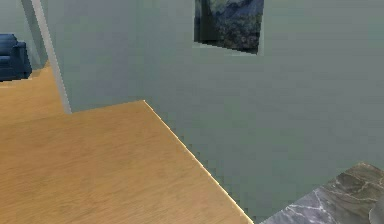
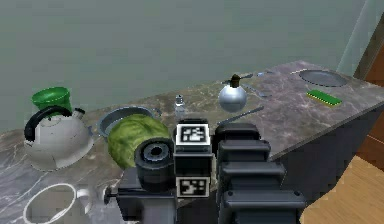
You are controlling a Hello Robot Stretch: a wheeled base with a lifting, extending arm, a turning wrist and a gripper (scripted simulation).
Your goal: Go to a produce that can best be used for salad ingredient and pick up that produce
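A round, leafy green produce [image 2: 133,138], like a head of lettuce, lies on the marble counter [image 2: 290,115] in the arm side view. The gripper's dark body [image 2: 152,166] sits right in front of it, left of the two white marker squares [image 2: 191,134]. The dark arm bar [image 2: 245,180] rises from the bottom edge. I cannot make out the gripper's far end against the counter, so I cannot tell whether it holds anything.
A white kettle [image 2: 55,142] with a green item [image 2: 52,98] behind it, a grey bowl [image 2: 118,117], a small shaker [image 2: 179,100], a silver round vessel [image 2: 233,95] and a white mug [image 2: 55,205] share the counter. Ahead: wooden floor [image 1: 90,160], grey wall, a picture [image 1: 230,22], a blue sofa [image 1: 12,55].
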